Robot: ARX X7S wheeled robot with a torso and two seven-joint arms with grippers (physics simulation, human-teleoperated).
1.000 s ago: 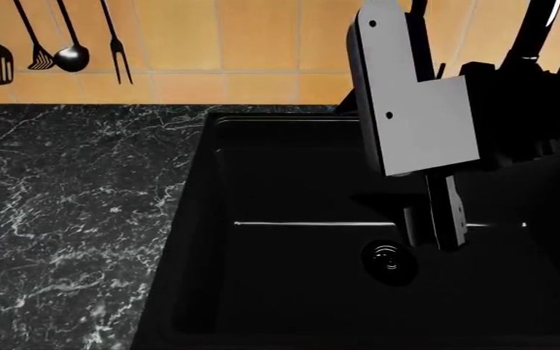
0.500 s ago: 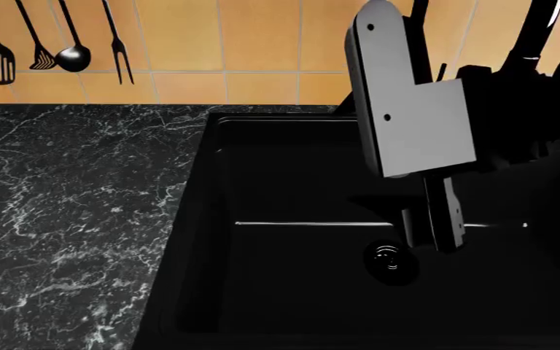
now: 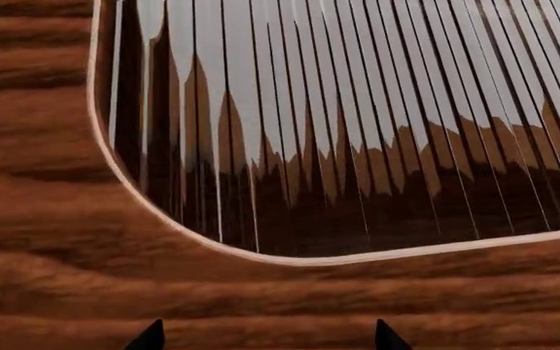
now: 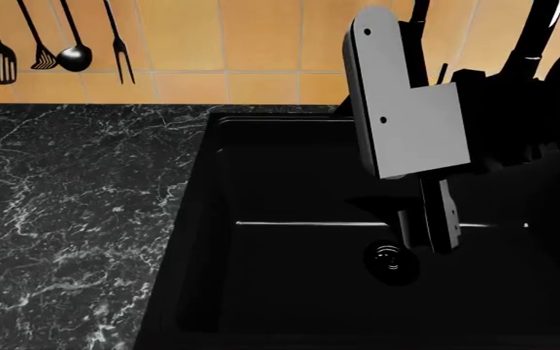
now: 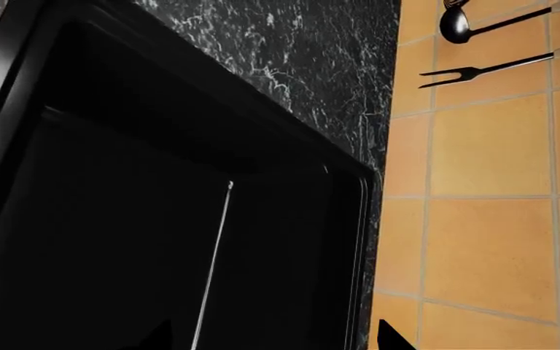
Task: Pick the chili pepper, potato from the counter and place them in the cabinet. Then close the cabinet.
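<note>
Head view: right arm [image 4: 407, 124] over sink [image 4: 290, 292] | counter [image 4: 66, 211] bare | jaws probably spread, both

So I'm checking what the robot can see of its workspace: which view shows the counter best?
The head view: the counter spreads wide beside the sink. The right wrist view catches only a strip of it along the tiled wall. The left wrist view shows none, only a wooden door.

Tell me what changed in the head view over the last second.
The right arm drifted slightly left and down over the sink. The view shifted a little: the hanging utensils and counter sit marginally rightward. Nothing was grasped or released; the drain stayed put.
</note>
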